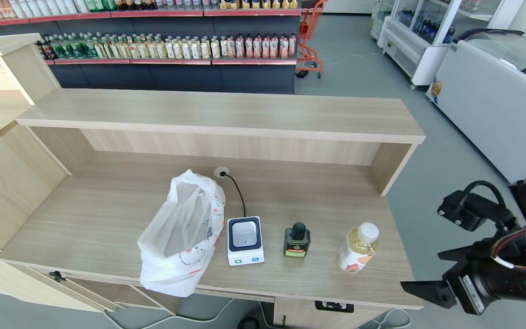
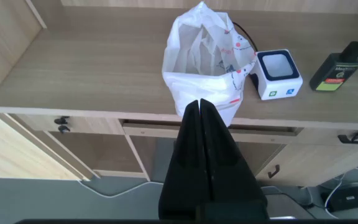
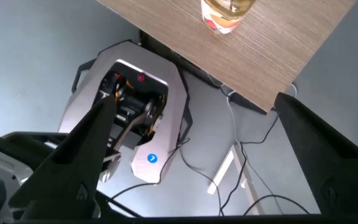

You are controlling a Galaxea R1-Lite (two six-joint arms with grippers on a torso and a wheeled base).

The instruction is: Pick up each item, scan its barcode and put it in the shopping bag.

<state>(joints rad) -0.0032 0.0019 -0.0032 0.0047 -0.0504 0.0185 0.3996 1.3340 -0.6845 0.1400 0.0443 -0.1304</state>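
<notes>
Done: nothing yet; white plastic shopping bag (image 1: 181,233) at left, maybe empty | Left: small dark bottle (image 1: 297,241) and clear yellow drink bottle (image 1: 358,249) stood on wooden counter (image 1: 107,214) | left gripper (image 2: 201,124) pressed together, empty | right gripper (image 1: 420,269) spread wide

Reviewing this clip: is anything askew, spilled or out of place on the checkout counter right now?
Only the shopping bag: its lower part droops over the front edge of the counter. The scanner, dark bottle and drink bottle stand upright; nothing is spilled.
</notes>
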